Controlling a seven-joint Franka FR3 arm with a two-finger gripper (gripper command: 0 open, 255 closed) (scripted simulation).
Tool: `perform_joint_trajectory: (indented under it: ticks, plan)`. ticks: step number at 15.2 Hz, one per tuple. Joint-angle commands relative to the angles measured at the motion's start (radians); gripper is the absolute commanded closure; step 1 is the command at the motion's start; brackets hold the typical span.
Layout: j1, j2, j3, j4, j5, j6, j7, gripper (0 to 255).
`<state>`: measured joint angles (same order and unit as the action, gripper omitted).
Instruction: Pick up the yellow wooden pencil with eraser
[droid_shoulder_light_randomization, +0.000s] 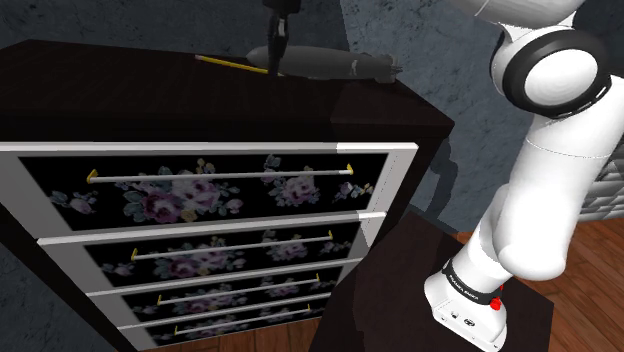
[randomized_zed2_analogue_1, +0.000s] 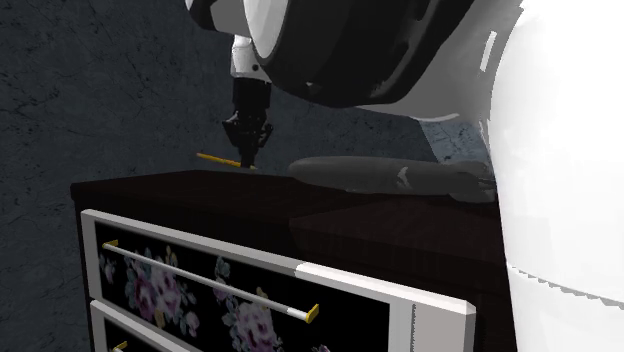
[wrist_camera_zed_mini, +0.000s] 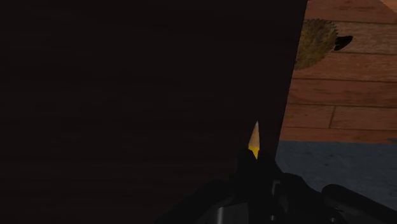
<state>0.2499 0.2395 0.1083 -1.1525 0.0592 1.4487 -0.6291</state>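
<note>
Pencil (droid_shoulder_light_randomization: 228, 64): yellow and slim, on the dark dresser (droid_shoulder_light_randomization: 120, 95) top near its rear edge. One end runs out toward the shoulder view's left and the other ends at my gripper (randomized_zed2_analogue_1: 248, 160). Gripper: pointed straight down at the top from above, fingers clenched on the pencil close to one end. In the wrist view the sharpened tip (wrist_camera_zed_mini: 254, 135), a pale cone over a yellow collar, pokes out just past my fingers (wrist_camera_zed_mini: 249, 170), which meet around the shaft with no gap between them. The eraser end is too small to make out. Neighbour: a long grey object (droid_shoulder_light_randomization: 320, 62) lying on the same top just beside my gripper, toward the shoulder view's right, apart from the pencil. Below the top: drawer (droid_shoulder_light_randomization: 215, 190) fronts with a floral pattern, not involved. Beyond the dresser edge: plank floor (wrist_camera_zed_mini: 343, 95). Step in hand, as I judge it: grasp made, lift not yet evident, since I cannot tell whether the pencil is clear of the top. Next move calls for a straight rise with the grip kept firm, because I hold it off-centre and the long free end could droop or swivel, and it must go up without brushing the grey object.
</note>
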Motion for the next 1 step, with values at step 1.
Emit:
perform_joint_trajectory:
  ticks: [1]
  plan:
    - [0.001, 0.003, 0.000, 0.011, 0.000, -0.009, 0.001, 255]
